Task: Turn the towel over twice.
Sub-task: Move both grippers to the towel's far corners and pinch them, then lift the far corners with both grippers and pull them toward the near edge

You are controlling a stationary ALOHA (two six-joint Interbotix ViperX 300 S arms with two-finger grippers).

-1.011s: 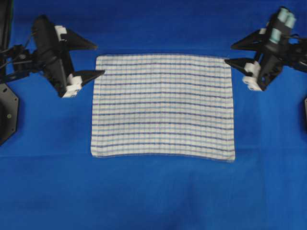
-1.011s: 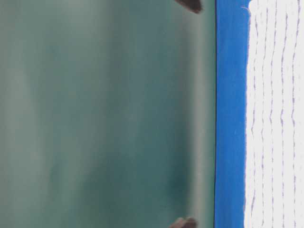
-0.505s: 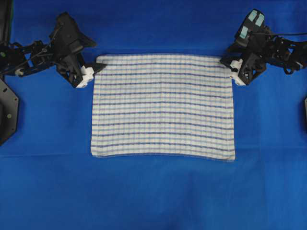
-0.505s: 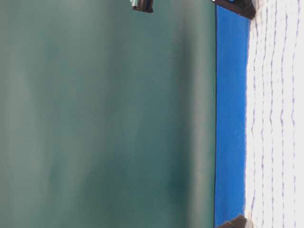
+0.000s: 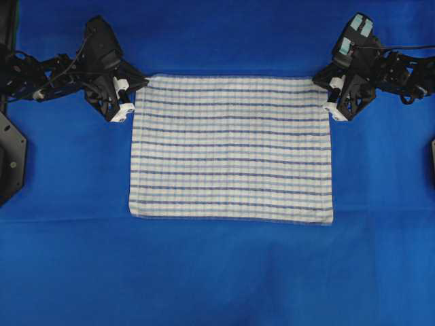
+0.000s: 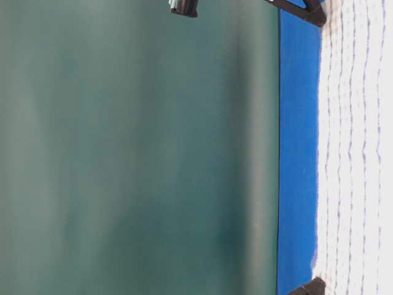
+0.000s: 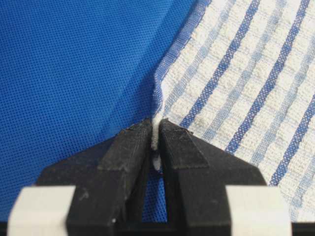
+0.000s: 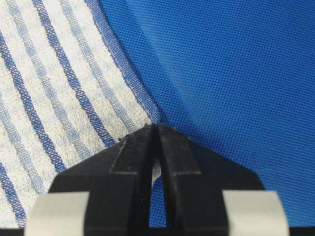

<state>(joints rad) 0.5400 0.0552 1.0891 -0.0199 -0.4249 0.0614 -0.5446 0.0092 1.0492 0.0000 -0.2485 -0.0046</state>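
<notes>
The towel (image 5: 231,149), white with blue stripes, lies flat in the middle of the blue tablecloth (image 5: 217,272). My left gripper (image 5: 136,89) is down at the towel's far left corner and shut on it. In the left wrist view the gripper (image 7: 155,125) pinches a raised fold of the towel's hem (image 7: 246,73). My right gripper (image 5: 323,88) is shut on the far right corner. Its tips (image 8: 156,129) meet over the towel's corner (image 8: 49,88). At table level, the towel (image 6: 356,153) lies between the right gripper (image 6: 310,12) and the left gripper (image 6: 310,287).
Bare blue tablecloth surrounds the towel on all sides, widest toward the near edge. A black base plate (image 5: 10,156) sits at the left edge of the table and another dark part (image 5: 432,159) at the right edge.
Both grippers came down onto the towel's far corners and went from wide open to shut on them. The far left corner has puckered up slightly between the jaws.
</notes>
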